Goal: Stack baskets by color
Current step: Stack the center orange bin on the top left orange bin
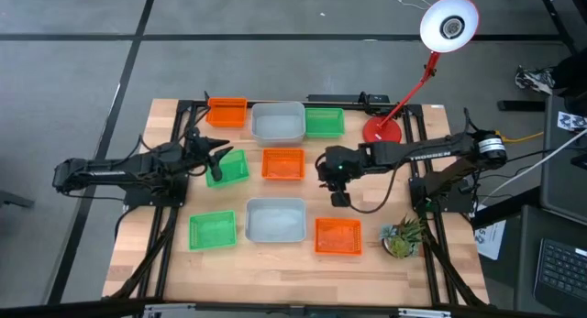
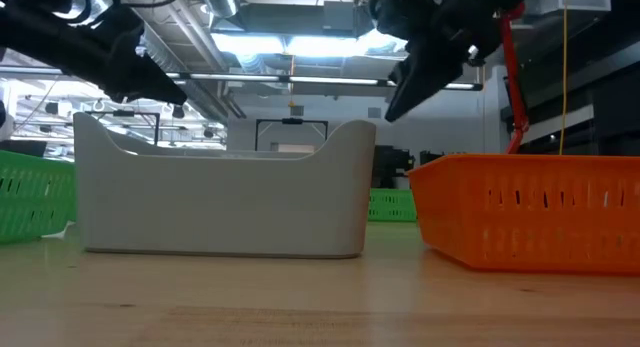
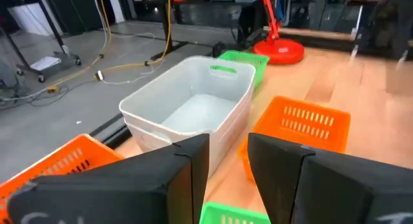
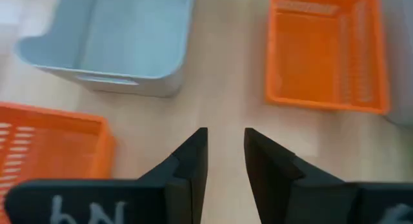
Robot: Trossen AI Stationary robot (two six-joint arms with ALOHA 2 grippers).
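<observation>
Several baskets rest by their bases on the wooden table. Along the far edge stand an orange basket (image 1: 227, 112), a grey one (image 1: 278, 122) and a green one (image 1: 324, 122). In the middle sit a green basket (image 1: 227, 168) and an orange one (image 1: 282, 164). Near the front stand a green basket (image 1: 212, 230), a grey one (image 1: 275, 220) and an orange one (image 1: 337, 235). My left gripper (image 1: 218, 158) (image 3: 229, 153) hovers open over the middle green basket, nothing between its fingers. My right gripper (image 1: 337, 185) (image 4: 226, 137) hangs open over bare wood beside the middle orange basket (image 4: 326, 50).
A red desk lamp stands with its base (image 1: 382, 128) at the table's far right, its head (image 1: 449, 25) beyond the far edge. A small potted plant (image 1: 404, 235) sits near the front right corner. Bare wood lies along the front edge.
</observation>
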